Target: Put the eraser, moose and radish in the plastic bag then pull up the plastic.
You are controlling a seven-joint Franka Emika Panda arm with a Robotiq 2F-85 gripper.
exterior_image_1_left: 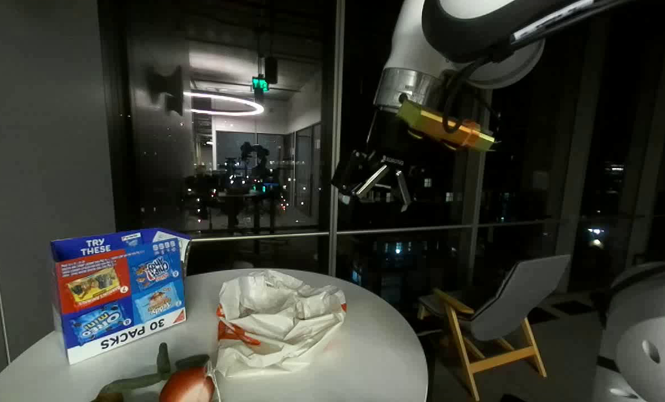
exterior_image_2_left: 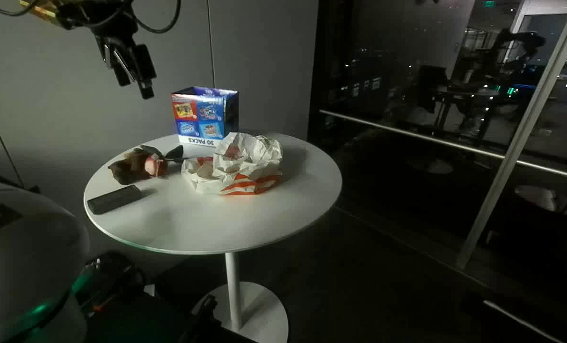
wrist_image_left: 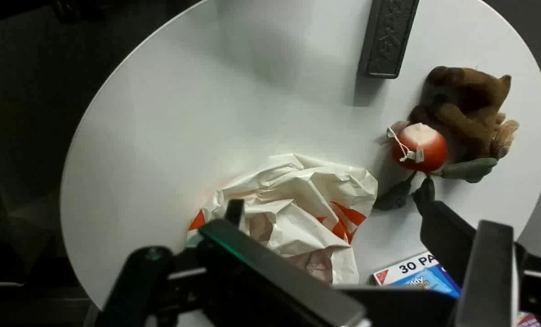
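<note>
My gripper [exterior_image_1_left: 382,196] hangs wide and empty. The eraser [wrist_image_left: 389,41] lies by the near edge of the table [exterior_image_2_left: 207,233], moose [wrist_image_left: 468,106] and radish [wrist_image_left: 419,147] farther along it, bag [exterior_image_1_left: 282,329] inward. Packing looks unstarted, so I should descend and pinch the eraser crosswise.

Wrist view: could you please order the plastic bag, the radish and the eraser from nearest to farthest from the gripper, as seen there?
As pictured, from the gripper:
1. plastic bag, partly behind it
2. radish, higher and further right
3. eraser, at the top edge
</note>
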